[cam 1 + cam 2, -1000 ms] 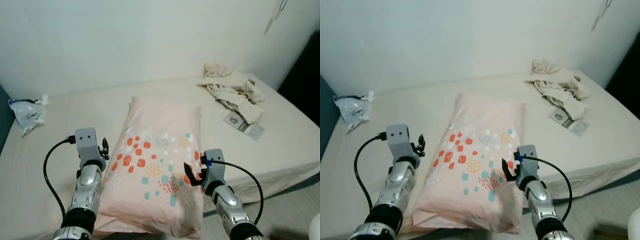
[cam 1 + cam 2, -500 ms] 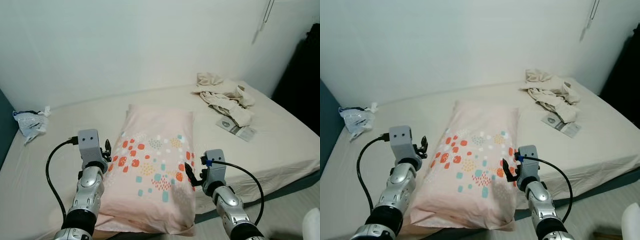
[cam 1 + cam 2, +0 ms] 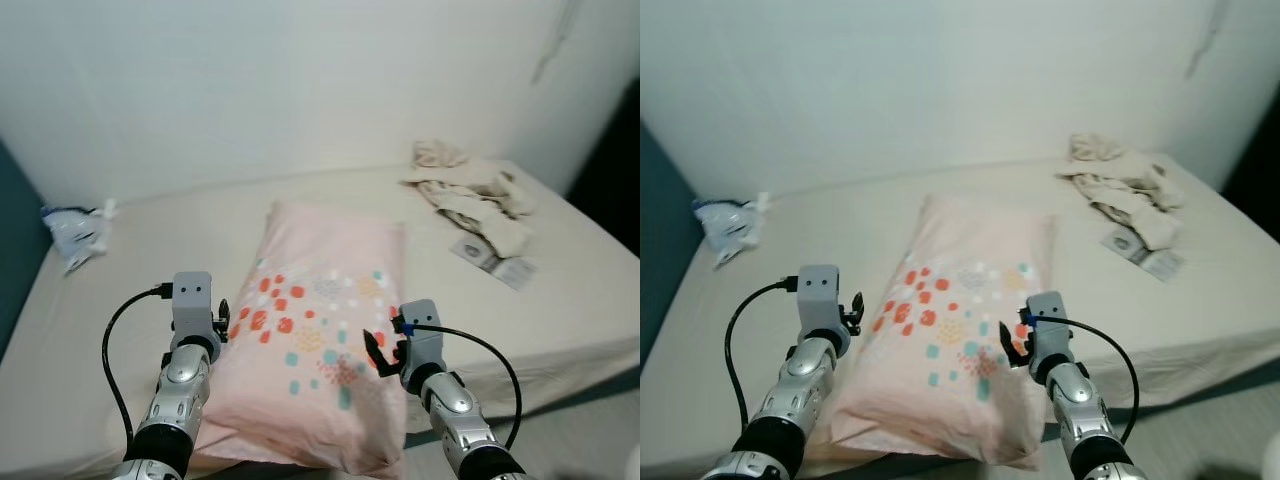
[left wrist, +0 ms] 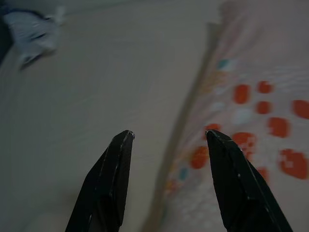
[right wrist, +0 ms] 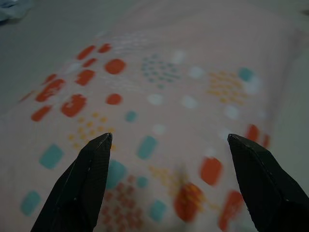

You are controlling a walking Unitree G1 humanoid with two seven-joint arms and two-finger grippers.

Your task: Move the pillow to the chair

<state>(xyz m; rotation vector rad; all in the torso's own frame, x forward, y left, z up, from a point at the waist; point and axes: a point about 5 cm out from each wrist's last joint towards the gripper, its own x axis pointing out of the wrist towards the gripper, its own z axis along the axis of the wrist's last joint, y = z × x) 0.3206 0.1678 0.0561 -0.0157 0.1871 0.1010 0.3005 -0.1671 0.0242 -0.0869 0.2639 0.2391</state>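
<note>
The pillow (image 3: pixel 325 330) lies flat on the bed (image 3: pixel 150 250), ungrasped. The left gripper (image 4: pixel 166 136) and right gripper (image 5: pixel 169 140) are spread wide at its two sides. Lift and carry are judged outstanding; no chair is seen.

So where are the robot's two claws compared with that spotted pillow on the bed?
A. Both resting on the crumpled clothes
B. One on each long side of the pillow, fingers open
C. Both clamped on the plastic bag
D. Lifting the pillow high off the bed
B: the left gripper sits at the pillow's left edge and the right gripper at its right side, both open, with the pillow lying on the bed.
</note>
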